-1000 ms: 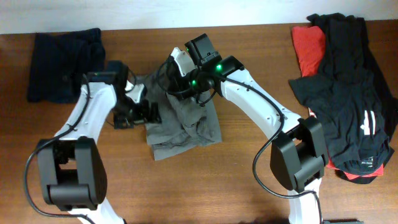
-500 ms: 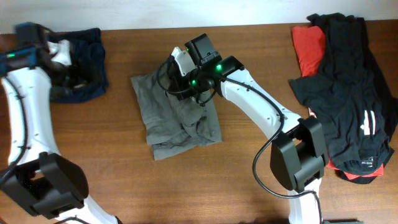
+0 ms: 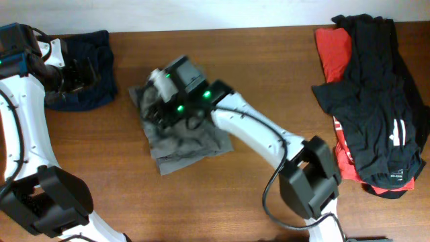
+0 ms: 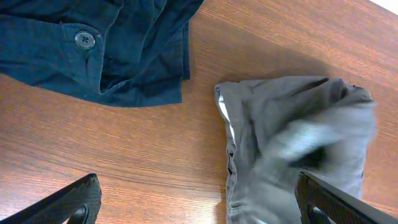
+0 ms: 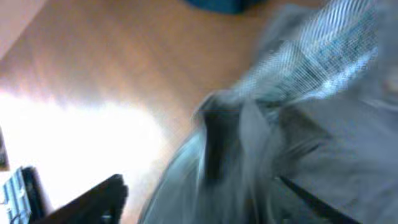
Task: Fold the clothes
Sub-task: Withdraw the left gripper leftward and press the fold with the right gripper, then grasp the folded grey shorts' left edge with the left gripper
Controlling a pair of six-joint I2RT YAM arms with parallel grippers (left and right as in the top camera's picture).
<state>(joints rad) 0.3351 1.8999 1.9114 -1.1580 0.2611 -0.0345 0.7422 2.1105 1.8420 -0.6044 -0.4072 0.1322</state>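
Left jaws spread wide and empty over the worktop (image 4: 124, 155) between navy garment (image 4: 62, 56) and grey shirt (image 3: 188, 144) — right jaws, blurred, look wide too, held well above that crumpled shirt.

Motion smears the right wrist view: the crumpled grey fabric shirt (image 5: 298, 124) is a soft streak and the right gripper (image 5: 205, 196) just two dark blurs, so I can't tell whether it pinches cloth. From overhead the right arm (image 3: 248, 128) hides that gripper and the shirt's middle. At the wooden table's (image 3: 269, 54) right edge the red fabric garment (image 3: 333, 50) lies mostly buried under the sprawled black garment (image 3: 376, 101). Near the far left corner the left arm (image 3: 27, 114) covers part of the rumpled navy garment (image 3: 94, 50). The left gripper's (image 4: 199, 208) fingers (image 4: 74, 199) are clipped by its wrist view's bottom edge.
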